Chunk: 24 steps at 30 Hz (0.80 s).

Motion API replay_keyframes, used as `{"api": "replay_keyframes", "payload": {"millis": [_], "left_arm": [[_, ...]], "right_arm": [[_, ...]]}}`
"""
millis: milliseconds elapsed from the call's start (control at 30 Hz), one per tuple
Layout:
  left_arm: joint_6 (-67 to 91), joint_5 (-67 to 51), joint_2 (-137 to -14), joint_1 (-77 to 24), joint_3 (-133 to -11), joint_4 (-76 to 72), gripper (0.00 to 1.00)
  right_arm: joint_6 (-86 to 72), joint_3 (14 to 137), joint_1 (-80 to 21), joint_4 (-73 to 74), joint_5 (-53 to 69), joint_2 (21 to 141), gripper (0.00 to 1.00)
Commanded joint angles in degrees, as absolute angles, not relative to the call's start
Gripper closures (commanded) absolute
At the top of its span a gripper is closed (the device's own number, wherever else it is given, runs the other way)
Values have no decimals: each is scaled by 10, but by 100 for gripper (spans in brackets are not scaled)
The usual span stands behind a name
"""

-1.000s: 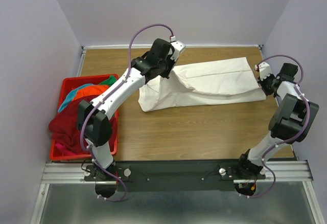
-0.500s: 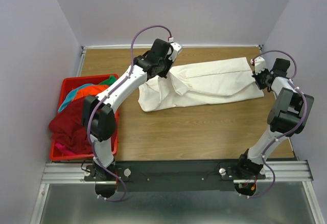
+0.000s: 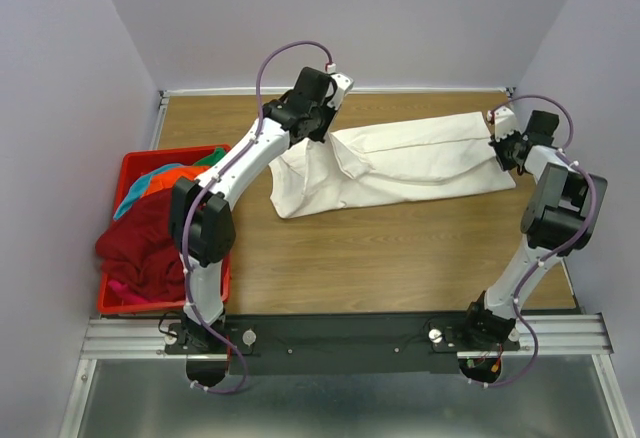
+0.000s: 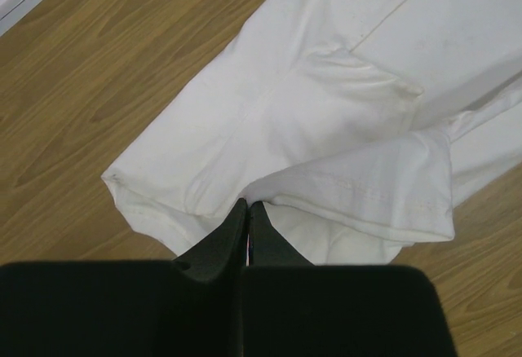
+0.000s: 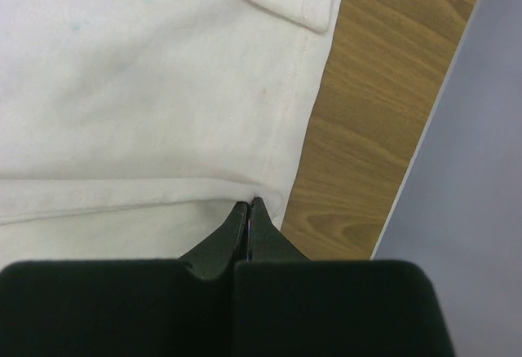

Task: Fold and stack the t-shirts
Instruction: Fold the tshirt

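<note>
A large white t-shirt (image 3: 400, 163) lies folded lengthwise across the far half of the table. My left gripper (image 3: 322, 136) is shut on its near-left folded edge, seen in the left wrist view (image 4: 247, 202) pinching a fold of the white t-shirt (image 4: 342, 112). My right gripper (image 3: 503, 151) is shut on the right end of the shirt, seen in the right wrist view (image 5: 249, 203) pinching the white t-shirt's (image 5: 147, 88) hem fold. Dark red (image 3: 135, 248), orange (image 3: 170, 176) and teal (image 3: 135, 196) shirts lie heaped in the basket.
A red plastic basket (image 3: 215, 293) stands at the table's left edge, shirts spilling over its left rim. Bare wooden table (image 3: 400, 258) lies in front of the white shirt. The table's right edge (image 5: 424, 129) is close to my right gripper.
Both grippers have moved the held parts of the white shirt slightly toward the far side. The shirt looks much the same. The basket heap has not moved.
</note>
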State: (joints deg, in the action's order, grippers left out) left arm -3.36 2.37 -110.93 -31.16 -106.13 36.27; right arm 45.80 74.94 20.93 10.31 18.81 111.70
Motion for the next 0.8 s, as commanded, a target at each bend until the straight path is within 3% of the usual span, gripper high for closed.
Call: {"api": "replay_keyframes", "payload": {"millis": [0, 767], "left_arm": [[-37, 40, -1121, -300, -1078, 371, 96], [-36, 37, -1152, -291, -1107, 374, 96]], "right_arm": [[439, 776, 204, 84, 156, 1137, 100], [409, 808, 183, 70, 116, 1168, 99]]}}
